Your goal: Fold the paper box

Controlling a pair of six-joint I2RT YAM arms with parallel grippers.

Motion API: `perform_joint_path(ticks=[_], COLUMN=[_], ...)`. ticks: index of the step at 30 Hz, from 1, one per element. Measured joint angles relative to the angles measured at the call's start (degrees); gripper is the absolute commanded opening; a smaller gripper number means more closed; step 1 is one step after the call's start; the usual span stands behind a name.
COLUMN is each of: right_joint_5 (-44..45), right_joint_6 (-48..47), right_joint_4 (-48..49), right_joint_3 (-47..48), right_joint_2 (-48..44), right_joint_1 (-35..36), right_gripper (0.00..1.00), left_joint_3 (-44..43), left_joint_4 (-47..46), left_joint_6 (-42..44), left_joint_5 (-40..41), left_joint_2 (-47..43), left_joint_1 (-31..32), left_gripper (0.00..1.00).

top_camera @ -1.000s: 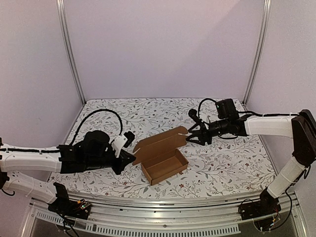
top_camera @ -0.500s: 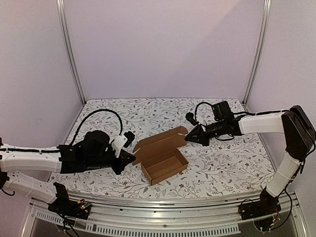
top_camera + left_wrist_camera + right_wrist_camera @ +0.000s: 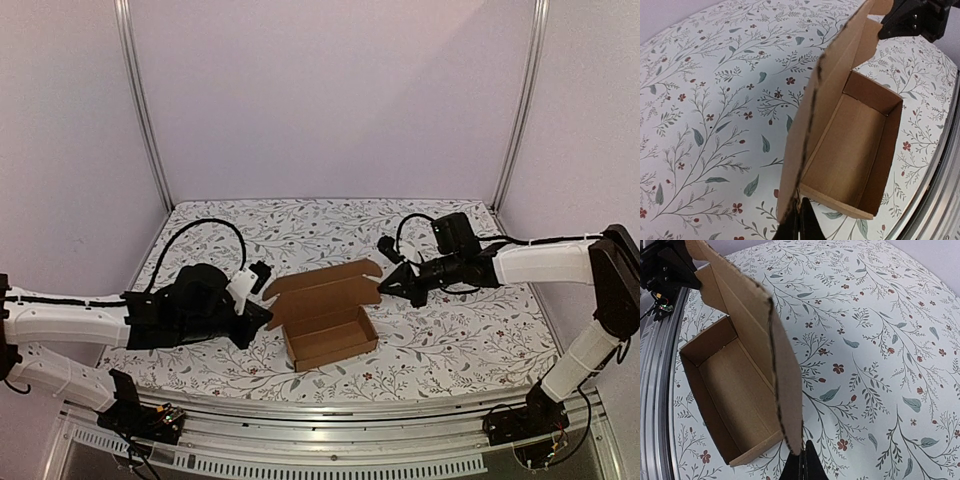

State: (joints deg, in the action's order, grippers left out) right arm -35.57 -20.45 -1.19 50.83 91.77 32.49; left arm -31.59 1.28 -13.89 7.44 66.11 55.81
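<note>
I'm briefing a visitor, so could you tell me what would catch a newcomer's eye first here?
An open brown paper box sits mid-table on a floral tablecloth, its lid flap raised. The left gripper and right gripper pinch the flap's opposite ends.

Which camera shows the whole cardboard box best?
The top external view: it shows the whole paper box, with its open tray and raised lid. Both wrist views are close up, showing the tray's inside and the lid nearly edge-on, cut off by the frame.
</note>
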Motion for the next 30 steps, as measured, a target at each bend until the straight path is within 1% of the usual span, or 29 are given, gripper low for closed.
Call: perform_joint_path(ticks=[4,7,8,14,19,30], right_joint_5=[6.03,12.50,13.20,25.64,35.43,48.94], right_joint_6=[2.84,6.19,6.51,12.96,18.38,26.91], right_joint_4=[1.31,2.69,2.75,4.37,5.40,6.51], right_joint_3=[-2.93,-5.14,-5.27,-6.21,-6.60,-7.85], right_joint_2=[-3.34,-6.12,-6.32,-8.26,-8.55,-8.55], right_joint_1=[3.21,5.99,6.67,13.40,18.01,24.17], right_gripper=[0.00,0.00,0.00,0.00,0.00,0.00], left_joint_3=[-0.68,-1.16,-1.33,-2.58,-3.65,-4.79], left_joint_4=[0.17,0.26,0.24,0.17,0.76,3.30], left_joint_6=[-3.04,-5.14,-5.86,-8.92,-10.97,-13.42], left_joint_5=[2.36,2.82,2.91,3.17,4.87,11.28], left_joint_2=[1.33,2.21,2.56,4.57,5.73,6.03], left_joint_1=[0.00,0.00,0.00,0.02,0.44,4.70], left_gripper=[0.00,0.00,0.00,0.00,0.00,0.00])
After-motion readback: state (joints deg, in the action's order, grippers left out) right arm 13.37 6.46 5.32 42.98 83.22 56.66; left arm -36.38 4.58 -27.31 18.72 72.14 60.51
